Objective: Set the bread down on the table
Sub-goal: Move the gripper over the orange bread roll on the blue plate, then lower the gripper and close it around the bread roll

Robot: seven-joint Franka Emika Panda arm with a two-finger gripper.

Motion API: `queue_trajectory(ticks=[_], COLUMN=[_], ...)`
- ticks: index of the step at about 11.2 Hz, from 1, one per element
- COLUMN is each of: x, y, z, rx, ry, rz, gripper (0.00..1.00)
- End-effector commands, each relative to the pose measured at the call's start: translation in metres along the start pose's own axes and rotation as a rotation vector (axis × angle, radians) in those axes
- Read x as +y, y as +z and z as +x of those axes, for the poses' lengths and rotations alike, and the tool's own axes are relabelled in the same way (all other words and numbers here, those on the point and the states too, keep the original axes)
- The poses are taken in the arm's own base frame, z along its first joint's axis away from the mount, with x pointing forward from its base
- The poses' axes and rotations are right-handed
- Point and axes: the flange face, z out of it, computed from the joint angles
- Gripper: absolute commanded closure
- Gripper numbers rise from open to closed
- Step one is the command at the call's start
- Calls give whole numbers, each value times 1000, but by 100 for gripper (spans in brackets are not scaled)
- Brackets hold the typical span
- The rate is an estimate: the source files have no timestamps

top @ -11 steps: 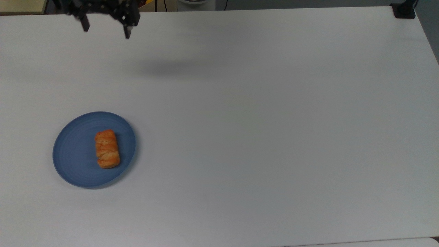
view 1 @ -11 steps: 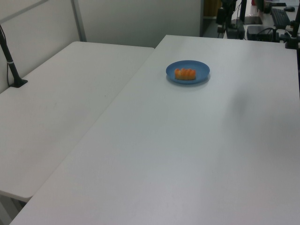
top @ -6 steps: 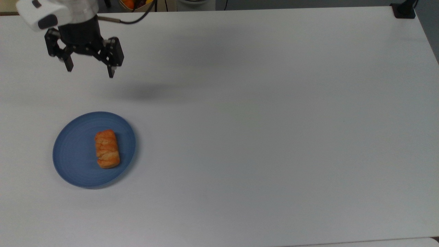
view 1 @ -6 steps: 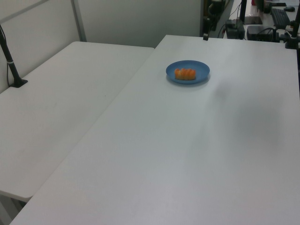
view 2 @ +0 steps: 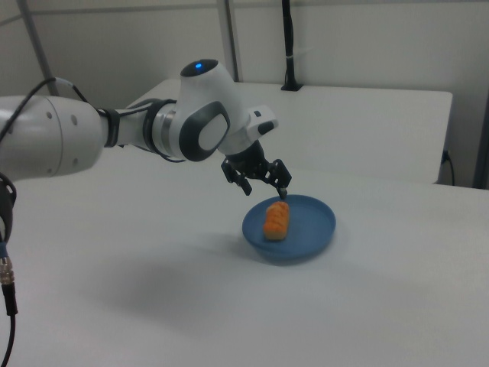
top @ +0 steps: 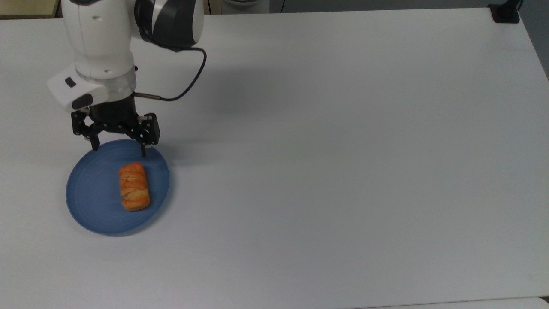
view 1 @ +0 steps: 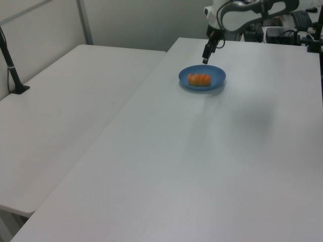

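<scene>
— So, what does the surface look like?

— A plain white table (top: 343,171) with a second white table (view 1: 65,101) butted against it on the left view's left; a pale wall behind in the right view, with a black post (view 2: 289,46) clamped at the far edge.

— Count the things for me.

— One blue plate (top: 92,193); one bread (top: 134,186) lying on it, lengthwise toward the gripper; one arm (top: 101,47) with one gripper (top: 119,151).

— And the gripper?

— Its fingers (top: 143,150) are spread wide, holding nothing; the tips hang over the plate's far rim in the top view, with the bread just short of them, nearer the camera, untouched; a black cable (top: 188,86) loops beyond the wrist.

— What changed?

— A moment ago the gripper hovered well beyond the plate; now it has come down to the rim; bread and plate have not moved.
</scene>
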Motion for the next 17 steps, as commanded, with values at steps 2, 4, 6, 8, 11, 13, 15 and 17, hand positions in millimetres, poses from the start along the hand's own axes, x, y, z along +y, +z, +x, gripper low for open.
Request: queue_trajectory(ticks=[2,4,6,8,11,13,15,17], x=[-9,-14,-18,-20,-20,-21,-23,-25], y=[49,73,86,99,101,101,101,99], z=[7,6,5,3,3,3,3,4], rx=[74,105,124,139,145,144,145,147], ry=[-27,-33,-37,-35,-28,-27,-28,-31], rz=[-5,-11,-13,-16,-15,-14,-13,-11], gripper=[0,0,0,0,12,26,36,50])
